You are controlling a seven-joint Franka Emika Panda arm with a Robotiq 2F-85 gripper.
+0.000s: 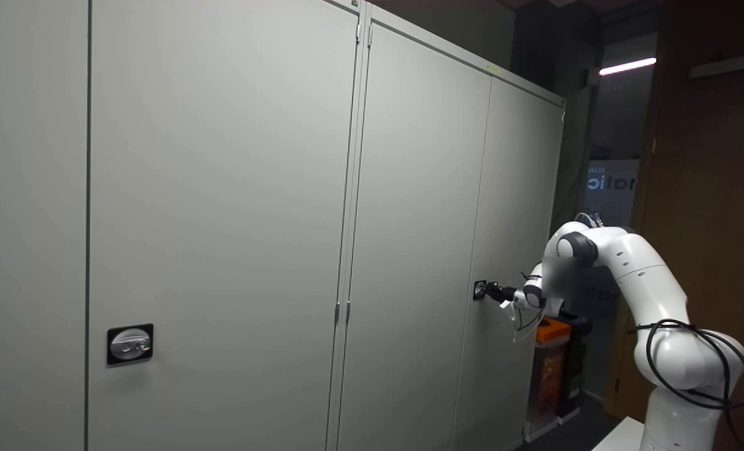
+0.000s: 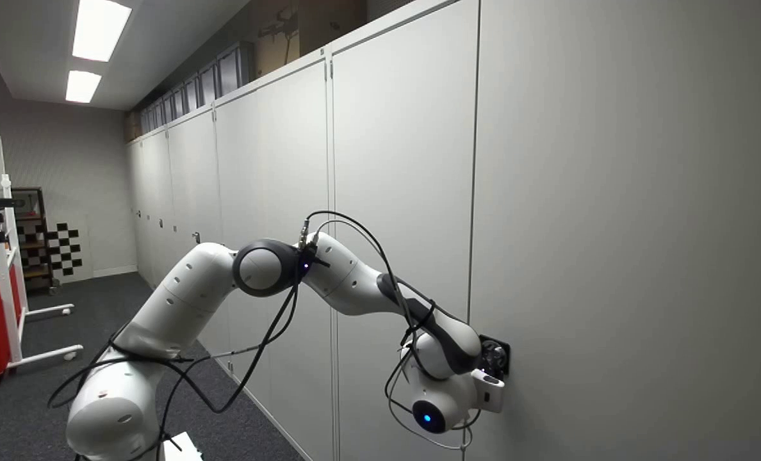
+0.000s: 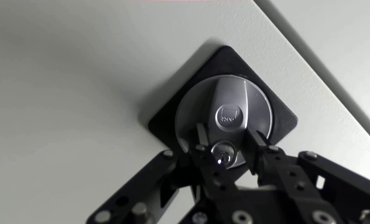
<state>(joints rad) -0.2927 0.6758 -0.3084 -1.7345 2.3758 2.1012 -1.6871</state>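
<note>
Round grey handle [image 3: 229,115], ridge [image 3: 231,91] diagonal to its square black plate [image 3: 226,62]; near the door's edge [image 3: 312,76]

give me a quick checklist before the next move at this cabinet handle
1. Black fingers on either side of the raised grey bar on the round metallic handle: ok.
2. Firm contact on both sides: cannot tell, too dark there.
3. Round metallic keyhole lock unlocked: cannot tell; no key shows in it.
4. Bar squared up with the square black plate: not ok; it points toward a corner.
5. Flat light grey cabinet door closed: ok, looks shut.
</note>
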